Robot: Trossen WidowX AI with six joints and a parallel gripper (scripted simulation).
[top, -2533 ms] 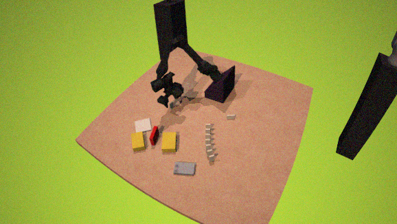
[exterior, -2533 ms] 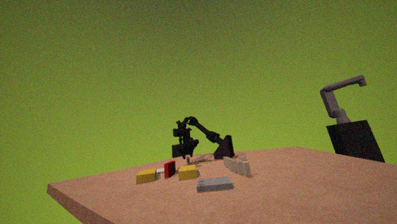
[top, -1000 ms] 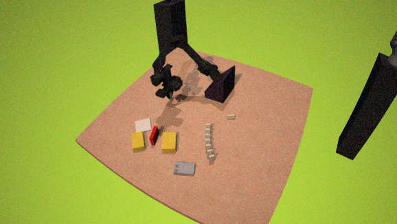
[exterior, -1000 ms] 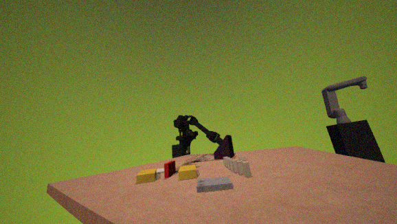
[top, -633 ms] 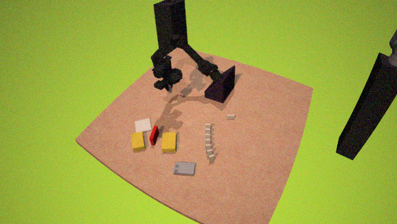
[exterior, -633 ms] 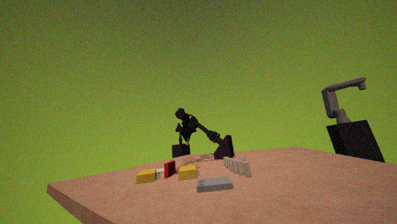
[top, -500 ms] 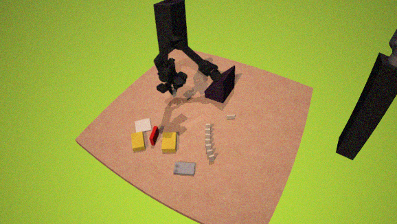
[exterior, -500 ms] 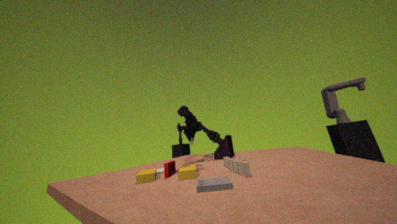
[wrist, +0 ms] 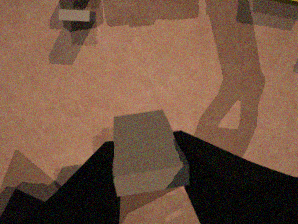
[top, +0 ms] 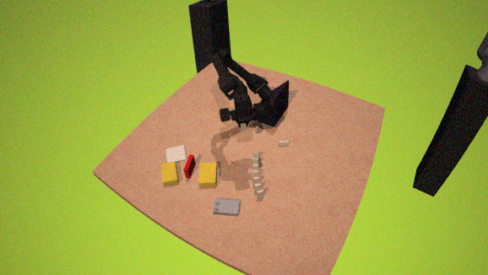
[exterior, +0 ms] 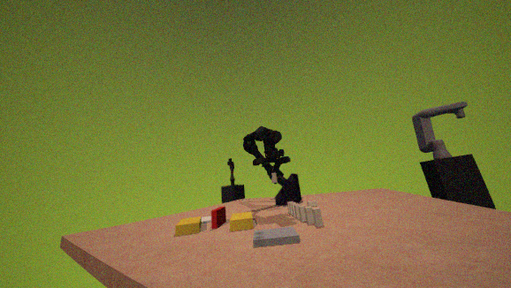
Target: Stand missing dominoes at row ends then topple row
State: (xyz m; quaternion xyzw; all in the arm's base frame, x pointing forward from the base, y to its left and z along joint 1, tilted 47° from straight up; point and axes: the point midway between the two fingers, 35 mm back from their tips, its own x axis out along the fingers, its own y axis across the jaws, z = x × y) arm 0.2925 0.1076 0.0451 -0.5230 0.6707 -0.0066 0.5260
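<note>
My gripper is shut on a pale domino, held above the table beyond the row's far end. The domino looks roughly upright in the exterior view. A slightly curved row of pale dominoes stands on the table; its arm-side end domino shows at the top left of the wrist view. Another pale domino is off to the right of the row; it looks to be lying down in the top view.
Left of the row are two yellow blocks, with a red block between them. A white tile lies behind. A grey box lies near the row's front end.
</note>
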